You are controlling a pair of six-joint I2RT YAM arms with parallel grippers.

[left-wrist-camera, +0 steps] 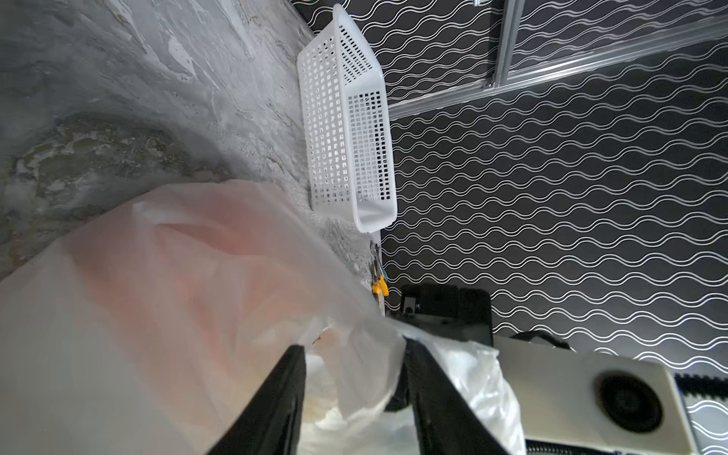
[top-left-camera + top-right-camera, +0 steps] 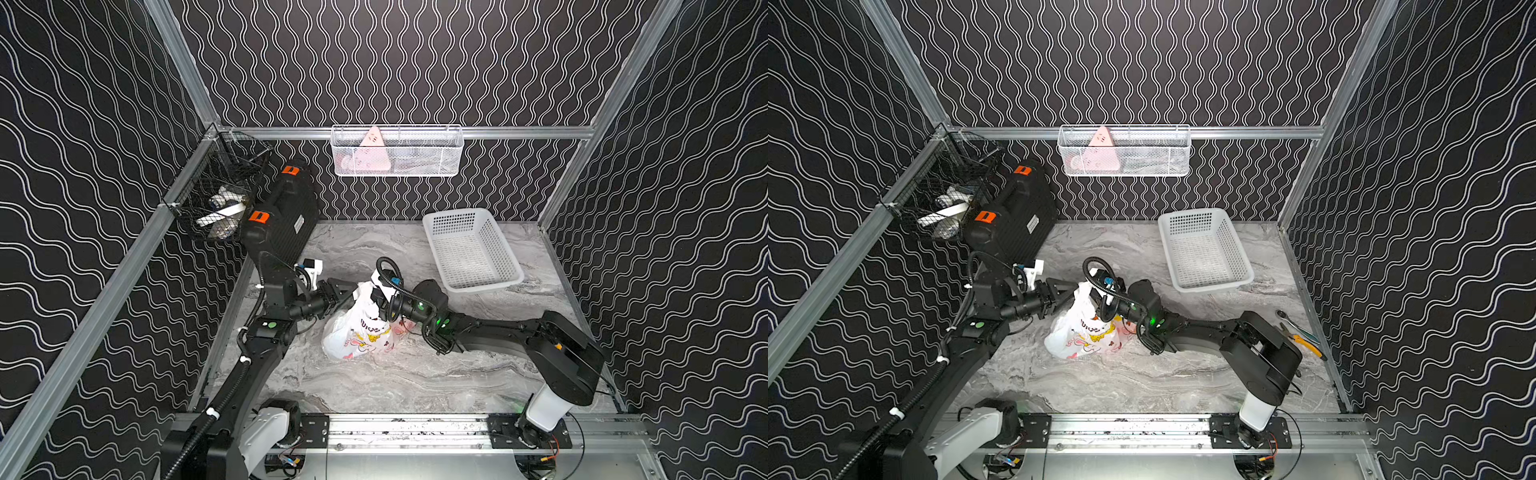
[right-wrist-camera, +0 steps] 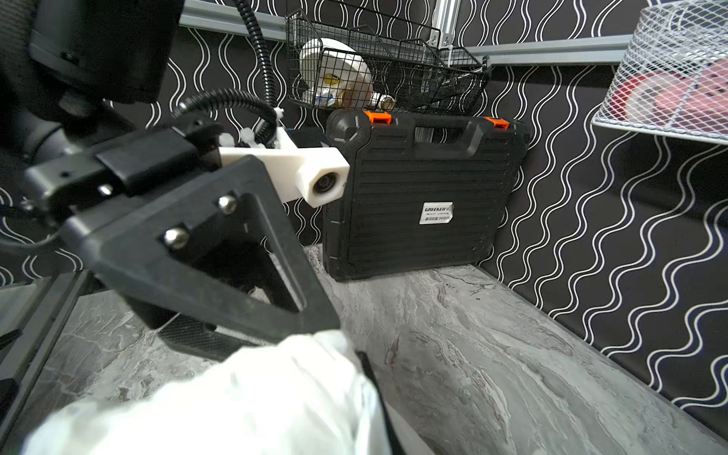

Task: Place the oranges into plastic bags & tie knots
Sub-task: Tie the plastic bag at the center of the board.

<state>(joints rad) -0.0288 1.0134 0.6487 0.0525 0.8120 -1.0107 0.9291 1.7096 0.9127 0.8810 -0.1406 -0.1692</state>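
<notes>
The white plastic bag, printed with yellow and pink cartoons, sits mid-table. The oranges show only as an orange glow through its film. My left gripper reaches the bag's top from the left, its jaws apart with bunched white film between them. Opposite it, my right gripper is shut on the bag's upper plastic, which covers its jaws. The knots are hidden between the two grippers.
An empty white perforated basket stands at the back right. A black tool case leans at the back left under a black wire basket. Pliers lie by the right wall.
</notes>
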